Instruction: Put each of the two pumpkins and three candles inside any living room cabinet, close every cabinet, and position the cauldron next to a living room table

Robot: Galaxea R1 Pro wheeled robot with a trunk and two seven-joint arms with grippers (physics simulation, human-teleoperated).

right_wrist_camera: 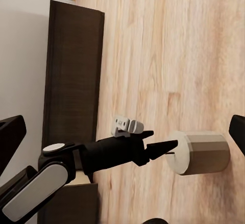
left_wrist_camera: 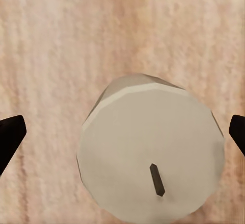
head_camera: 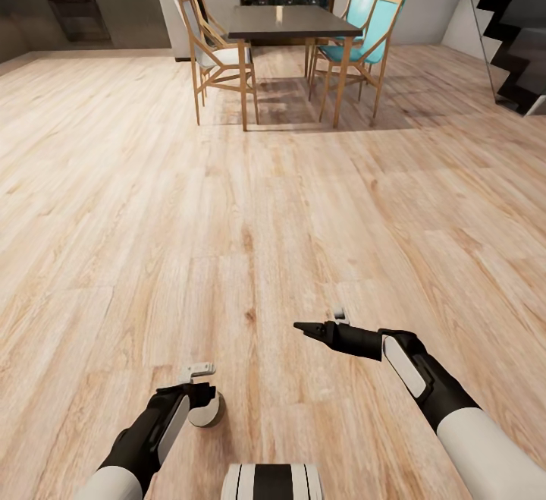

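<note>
The left gripper [head_camera: 203, 401] points down at the floor with a candle [head_camera: 205, 409] between its spread black fingers; in the head view it is hard to tell whether the fingers touch the candle. The left wrist view looks straight down on the candle [left_wrist_camera: 150, 157]: a pale, faceted cylinder with a flat top and a short dark wick, standing upright on the floor [left_wrist_camera: 61, 45], the two fingertips [left_wrist_camera: 10, 134] well out to either side with floor showing between them and the wax. So the gripper is wide open and holds nothing.

The right wrist view gives a side look: the left gripper [right_wrist_camera: 171, 147] reaches the candle [right_wrist_camera: 201, 152] from above, one finger by its top rim, and a small white block sits on the wrist. Beyond lies a dark-brown wooden cabinet [right_wrist_camera: 71, 81] with plain flat panels, against a white wall, with green leaves past its end.

The right gripper [head_camera: 303, 327] hangs over bare floor; its dark fingertips stand far apart at the edges of its own view, open and empty.

The floor [head_camera: 303, 204] is light wood planking with visible grain. Farther off stand a dark dining table [head_camera: 292, 22] on wooden legs, wooden chairs, two with teal seats [head_camera: 375, 18], grey kitchen units with an oven [head_camera: 72, 3], and black stairs [head_camera: 508, 29]. No writing can be read.
</note>
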